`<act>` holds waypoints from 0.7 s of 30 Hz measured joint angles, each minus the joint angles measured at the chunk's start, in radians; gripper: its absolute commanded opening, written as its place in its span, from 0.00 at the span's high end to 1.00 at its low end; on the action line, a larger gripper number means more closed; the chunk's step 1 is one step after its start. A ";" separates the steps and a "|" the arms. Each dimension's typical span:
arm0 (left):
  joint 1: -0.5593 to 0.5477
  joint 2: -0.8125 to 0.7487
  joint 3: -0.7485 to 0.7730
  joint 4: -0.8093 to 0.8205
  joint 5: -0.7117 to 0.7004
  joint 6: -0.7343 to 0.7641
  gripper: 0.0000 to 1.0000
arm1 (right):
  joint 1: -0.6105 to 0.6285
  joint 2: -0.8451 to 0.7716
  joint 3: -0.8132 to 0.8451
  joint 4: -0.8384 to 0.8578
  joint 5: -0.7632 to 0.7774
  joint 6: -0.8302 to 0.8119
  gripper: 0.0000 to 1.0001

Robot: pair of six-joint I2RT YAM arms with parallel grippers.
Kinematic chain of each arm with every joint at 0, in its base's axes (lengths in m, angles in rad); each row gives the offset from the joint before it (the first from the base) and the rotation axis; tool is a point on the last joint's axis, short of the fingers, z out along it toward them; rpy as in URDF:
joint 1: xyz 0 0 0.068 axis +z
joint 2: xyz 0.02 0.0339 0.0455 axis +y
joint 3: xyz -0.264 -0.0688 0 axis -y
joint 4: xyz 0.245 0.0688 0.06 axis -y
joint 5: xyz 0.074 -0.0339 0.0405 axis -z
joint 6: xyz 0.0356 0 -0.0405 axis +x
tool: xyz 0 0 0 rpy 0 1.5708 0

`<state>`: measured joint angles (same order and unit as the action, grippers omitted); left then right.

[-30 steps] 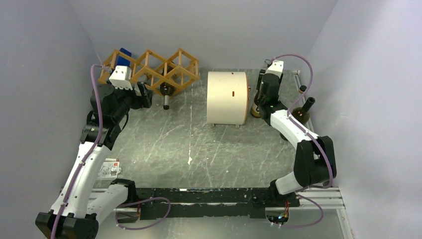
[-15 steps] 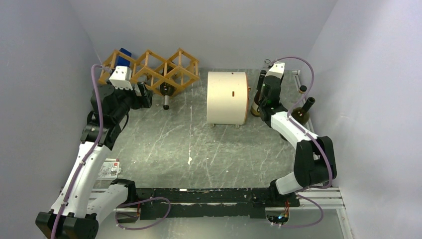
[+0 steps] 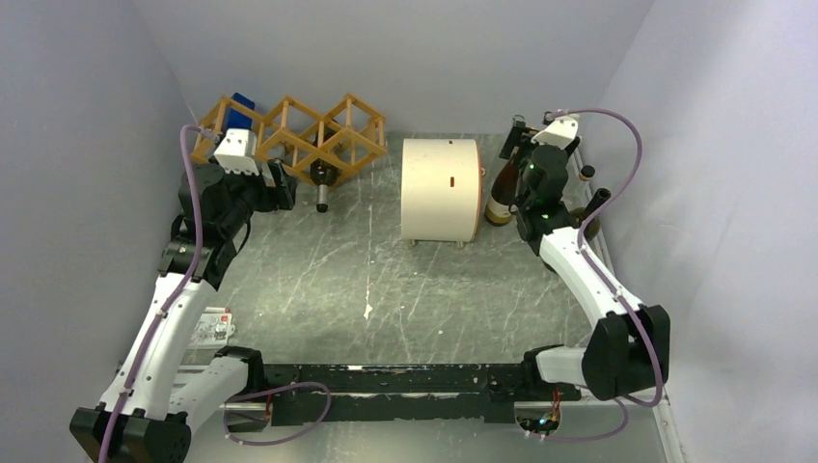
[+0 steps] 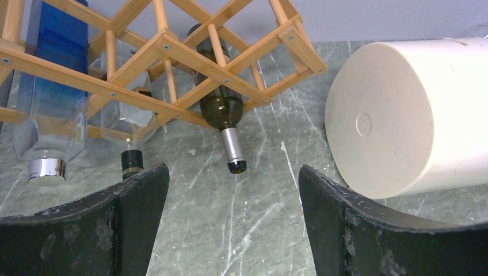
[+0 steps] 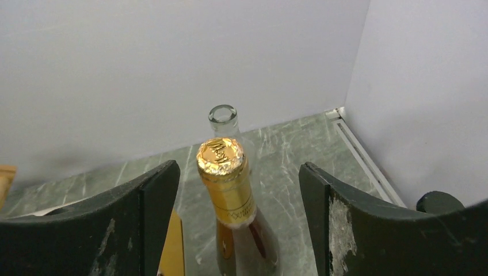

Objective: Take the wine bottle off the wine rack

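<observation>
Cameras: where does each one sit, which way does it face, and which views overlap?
Top external: above and behind the bases, looking down on the table; both arms show.
Left wrist: on the left arm, facing the wine rack and wine bottle; the open left hand frames the bottom.
Right wrist: on the right arm, facing the back corner over a gold-foil bottle; the open right hand flanks it.
Shared: top and left wrist both see wine rack, wine bottle and cream drum.

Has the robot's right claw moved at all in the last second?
Yes. Seen from above, the right claw has swung rightward, away from the cream drum, uncovering the brown bottle beside it.
</observation>
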<state>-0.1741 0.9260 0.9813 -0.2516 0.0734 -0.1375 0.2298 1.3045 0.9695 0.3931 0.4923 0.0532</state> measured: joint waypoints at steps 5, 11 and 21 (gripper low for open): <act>0.000 0.005 -0.014 0.002 0.000 0.000 0.13 | 0.000 -0.093 0.003 -0.114 -0.042 0.040 0.20; 0.000 0.024 -0.023 0.008 -0.005 -0.001 0.03 | 0.000 -0.272 0.003 -0.230 -0.186 0.101 0.17; 0.000 0.101 -0.029 0.016 -0.010 -0.009 0.02 | 0.000 -0.471 0.001 -0.384 -0.527 0.134 0.06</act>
<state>-0.1741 1.0267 0.9527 -0.2359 0.0635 -0.1467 0.2298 0.8333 0.9707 0.0090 -0.0349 0.1871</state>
